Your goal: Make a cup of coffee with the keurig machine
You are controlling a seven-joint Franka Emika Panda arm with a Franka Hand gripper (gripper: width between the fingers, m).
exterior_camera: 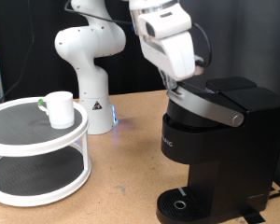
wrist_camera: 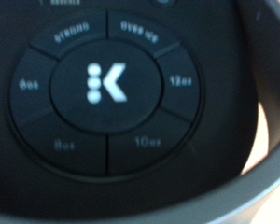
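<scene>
The black keurig machine (exterior_camera: 219, 140) stands at the exterior view's right, its grey-rimmed lid (exterior_camera: 211, 105) partly raised. My gripper (exterior_camera: 177, 87) is at the lid's top, on its left end; the fingertips are hidden against the dark lid. The wrist view is filled at close range by the machine's round button ring (wrist_camera: 103, 84): a lit K logo (wrist_camera: 105, 83) in the middle, with STRONG, OVER ICE, 12oz, 10oz, 8oz and 6oz around it. No fingers show there. The white cup (exterior_camera: 59, 107) stands upright on the top tier of a white stand (exterior_camera: 37, 140) at the left, far from the machine.
The machine's drip tray (exterior_camera: 182, 203) is low at the front, with nothing on it. A small greenish item (exterior_camera: 38, 104) is on the handle of the cup on the stand. The arm's white base (exterior_camera: 89, 65) stands behind, between stand and machine, on a brown table (exterior_camera: 126, 173).
</scene>
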